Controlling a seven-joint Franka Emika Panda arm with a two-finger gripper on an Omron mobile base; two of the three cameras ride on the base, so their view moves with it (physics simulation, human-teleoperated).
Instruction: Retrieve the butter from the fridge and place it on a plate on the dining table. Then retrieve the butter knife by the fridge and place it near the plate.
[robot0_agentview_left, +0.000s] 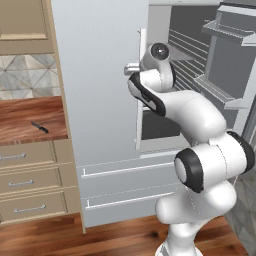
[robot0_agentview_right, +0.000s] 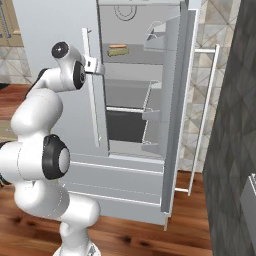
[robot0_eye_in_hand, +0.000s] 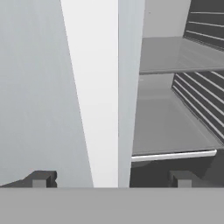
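The fridge (robot0_agentview_right: 135, 100) stands with its right door swung fully open and its left door closed. All positions below are given relative to it.

Butter (robot0_agentview_right: 117, 50): lies on the upper shelf inside the open compartment, toward the left of that shelf, flat and apart from the walls. Nothing else is seen on that shelf.

Gripper (robot0_eye_in_hand: 111, 179): sits at the inner vertical edge of the closed left door, at about mid-height of the compartment. In the hand view its two fingertips (robot0_eye_in_hand: 42, 178) stand far apart, one on each side of the door edge, with nothing between them but that edge and the door's white bar handle; the jaws are wide and hold nothing. Whether they touch the door cannot be told.

Obstructions: the edge of the closed left door (robot0_agentview_left: 100, 80) and its white bar handle (robot0_agentview_right: 87, 55) lie directly ahead of the gripper. The butter's shelf is above the gripper's level.

Interior: two grey shelves (robot0_eye_in_hand: 175, 127) are visible in the hand view, with a ribbed dark side wall on the right. The open right door (robot0_agentview_right: 175, 100) carries pale bins on its inner face.

Butter knife (robot0_agentview_left: 40, 127): lies flat on the wooden counter (robot0_agentview_left: 30, 120) to the left of the fridge, well apart from the gripper.

Surroundings: beige drawers (robot0_agentview_left: 30, 182) sit below that counter; two fridge drawers with horizontal bars (robot0_agentview_left: 120, 185) sit under the doors.
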